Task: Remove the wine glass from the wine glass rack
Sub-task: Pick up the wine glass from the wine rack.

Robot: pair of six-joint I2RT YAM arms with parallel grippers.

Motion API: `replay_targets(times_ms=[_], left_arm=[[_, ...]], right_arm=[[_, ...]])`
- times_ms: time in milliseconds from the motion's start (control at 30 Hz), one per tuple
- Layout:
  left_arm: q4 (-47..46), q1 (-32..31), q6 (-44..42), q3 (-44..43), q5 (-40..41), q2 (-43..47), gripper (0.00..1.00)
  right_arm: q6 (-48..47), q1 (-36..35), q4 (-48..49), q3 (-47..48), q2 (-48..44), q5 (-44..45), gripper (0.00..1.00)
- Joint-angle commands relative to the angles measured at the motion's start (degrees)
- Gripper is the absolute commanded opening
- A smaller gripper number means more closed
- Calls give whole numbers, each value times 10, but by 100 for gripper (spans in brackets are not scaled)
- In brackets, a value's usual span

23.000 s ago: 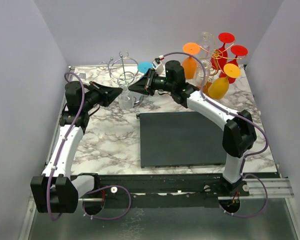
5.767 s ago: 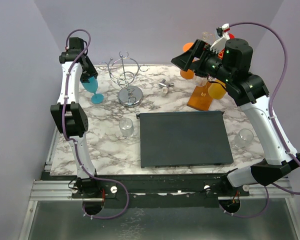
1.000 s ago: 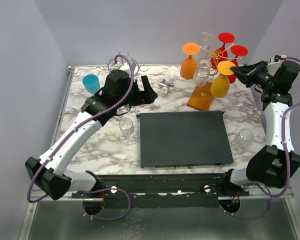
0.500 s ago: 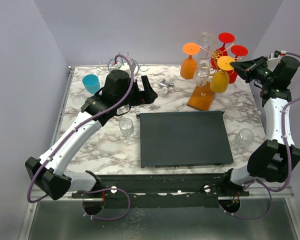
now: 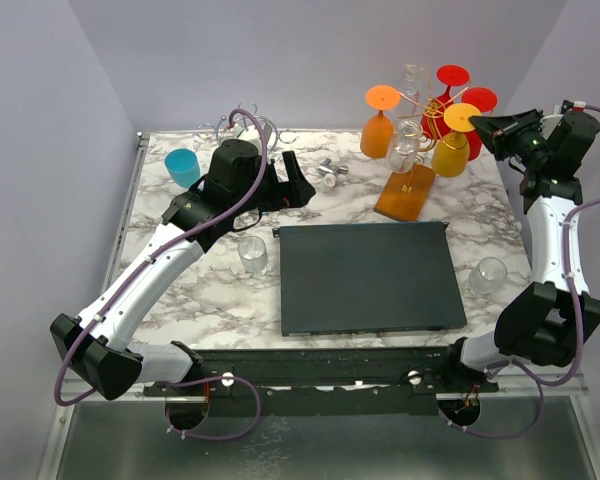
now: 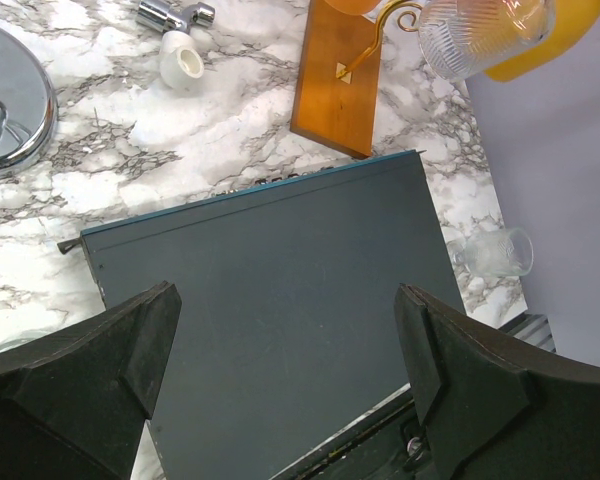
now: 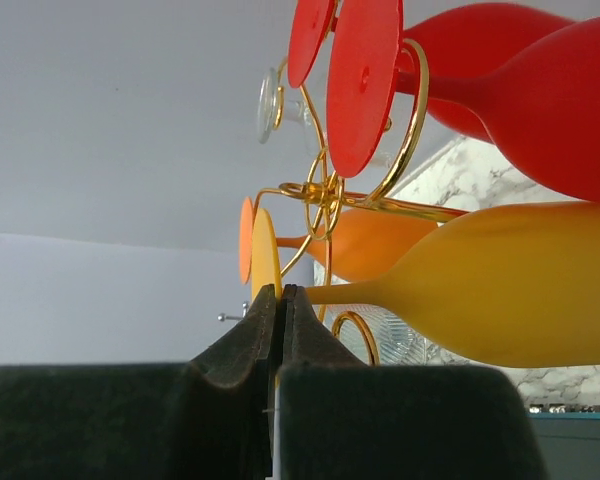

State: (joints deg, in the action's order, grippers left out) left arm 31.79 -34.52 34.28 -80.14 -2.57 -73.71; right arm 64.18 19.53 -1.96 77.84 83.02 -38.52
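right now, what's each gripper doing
Left gripper: open, holding nothing.
Right gripper: closed on the flat foot of the opaque yellow wine glass.

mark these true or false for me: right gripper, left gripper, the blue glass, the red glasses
1. The right gripper is shut on the foot of the yellow wine glass. True.
2. The left gripper grips a clear glass. False: it is open and holds nothing.
3. The blue glass hangs on the wine glass rack. False: it stands on the table, at the far left.
4. Two red wine glasses hang on the wine glass rack. True.
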Motion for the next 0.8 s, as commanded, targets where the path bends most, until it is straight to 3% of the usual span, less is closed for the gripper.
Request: replay_targets(times_ms=[0,767], left_arm=[[-9,-1,6,-15,3,2,97],[-5,-1,8,-19,-5,8,98]], right_arm=[[-14,-1,-4,2,-37,65,0],[-97,0,-183,12,-128,163,1]])
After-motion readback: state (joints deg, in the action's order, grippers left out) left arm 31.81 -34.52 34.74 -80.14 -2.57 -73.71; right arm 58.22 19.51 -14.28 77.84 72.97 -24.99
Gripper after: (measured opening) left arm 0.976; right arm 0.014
